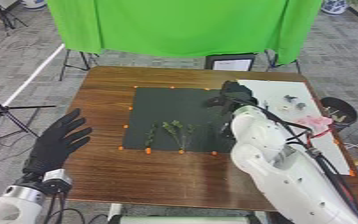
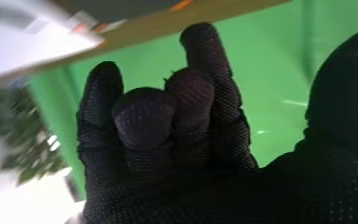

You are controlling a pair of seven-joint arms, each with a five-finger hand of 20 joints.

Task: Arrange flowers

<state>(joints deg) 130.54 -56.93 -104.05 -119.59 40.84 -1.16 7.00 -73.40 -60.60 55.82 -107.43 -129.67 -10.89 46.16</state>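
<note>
Several green sprigs lie on the dark mat, towards its near left part, on the worktop in the head view. My left hand is wide, left of the mat; my right hand is at the mat's far right corner, beside the white board. A pink bundle sits on that board.

In the right wrist view, my right hand is only a little open, thumb well apart from the fingers, some bent, with green cloth behind.
</note>
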